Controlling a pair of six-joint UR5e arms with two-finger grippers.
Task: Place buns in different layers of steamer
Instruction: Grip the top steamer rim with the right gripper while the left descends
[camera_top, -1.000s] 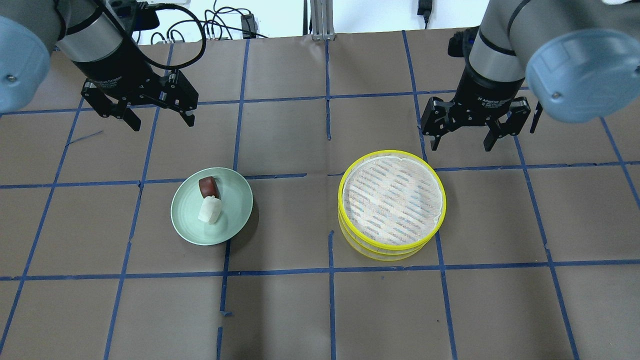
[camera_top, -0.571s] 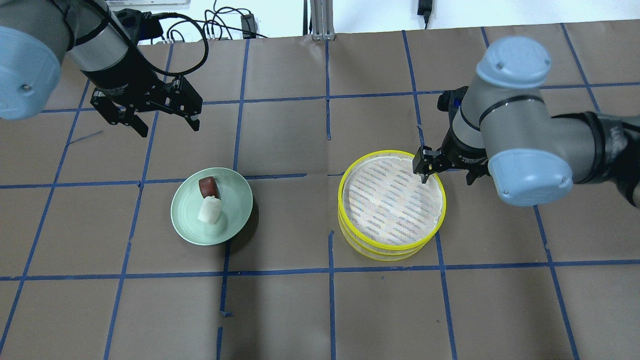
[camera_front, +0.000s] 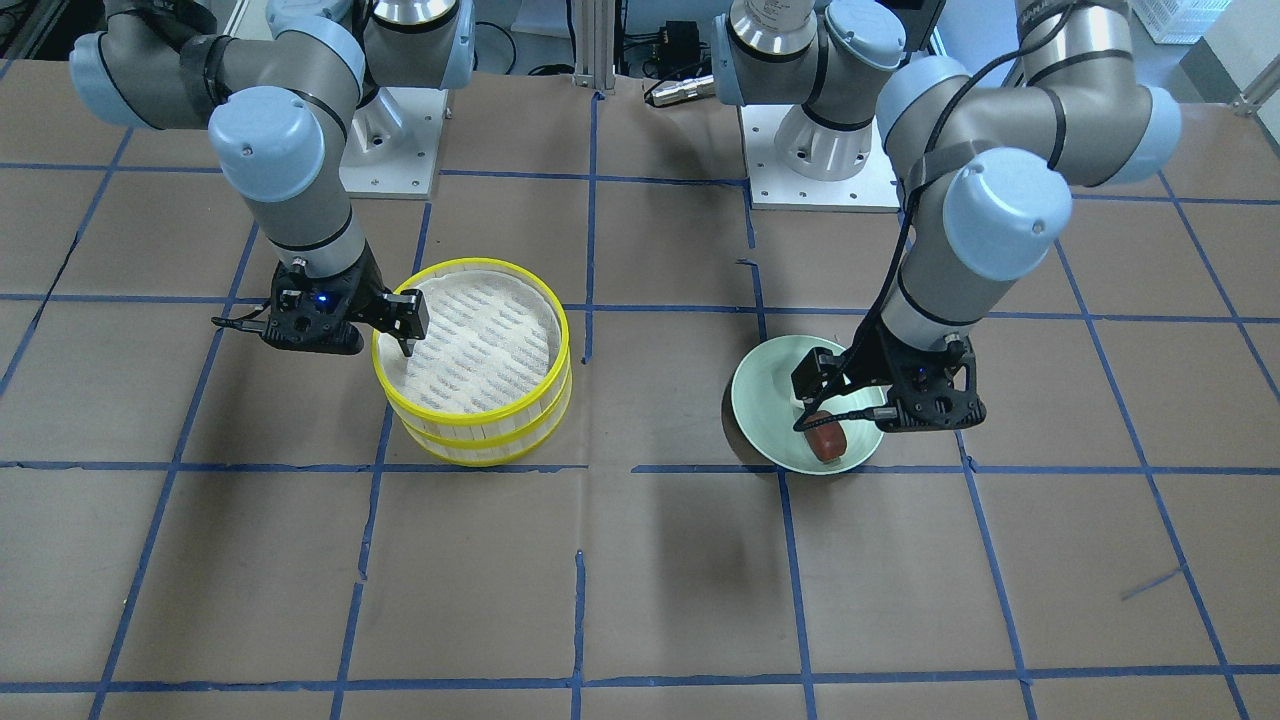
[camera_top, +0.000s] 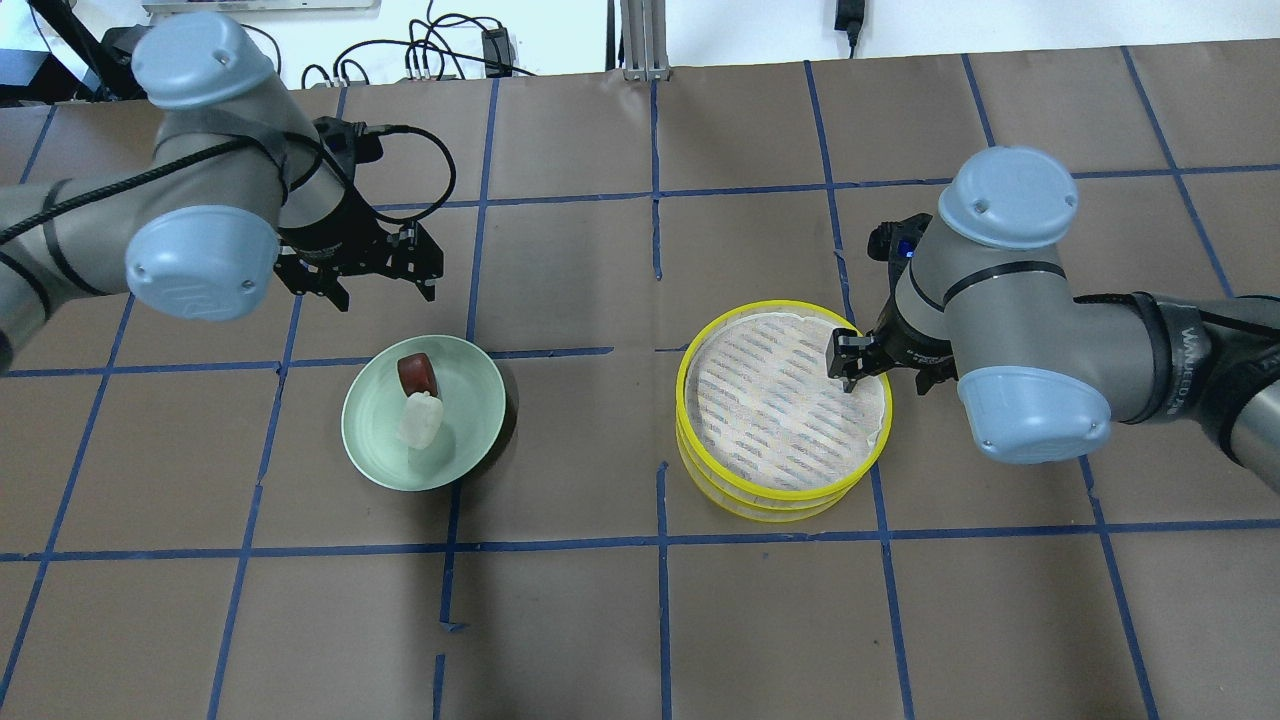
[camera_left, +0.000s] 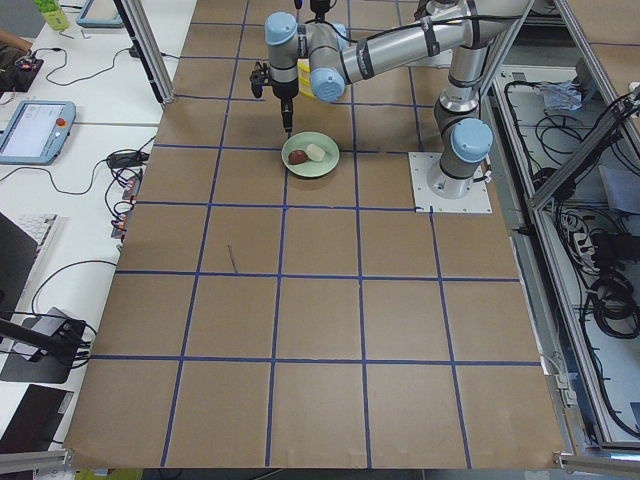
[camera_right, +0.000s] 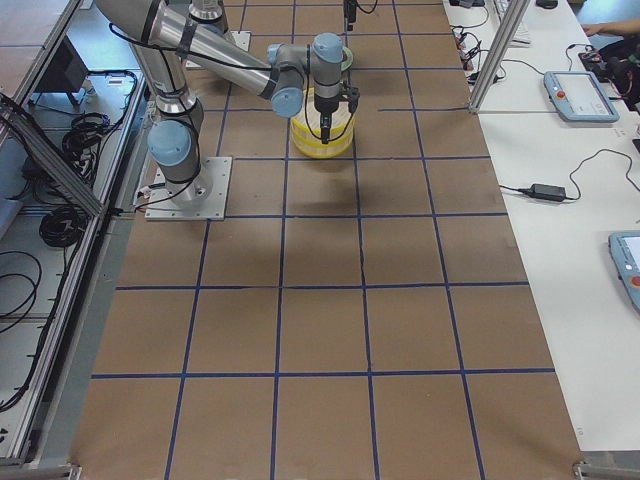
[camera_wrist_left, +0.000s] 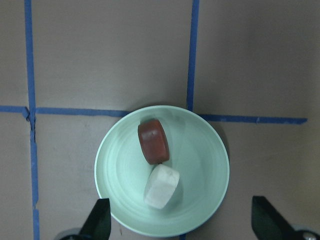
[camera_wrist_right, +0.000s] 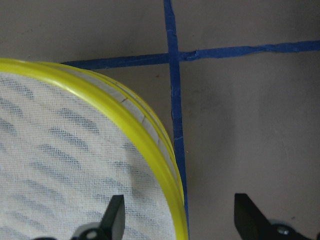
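Two buns (camera_top: 419, 422) were laid touching on a plate (camera_top: 470, 410), apart from the steamer (camera_top: 782, 493). The left gripper (camera_top: 385, 296) was held spread above them. The right gripper (camera_top: 886, 384) was spread astride the steamer's rim.

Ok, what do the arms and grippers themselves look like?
The left arm and right arm: grey tubes, pale blue round joint caps. The left gripper and right gripper: black, two-fingered. A black cable loops at the left wrist; a black lettered sleeve covers the right forearm.
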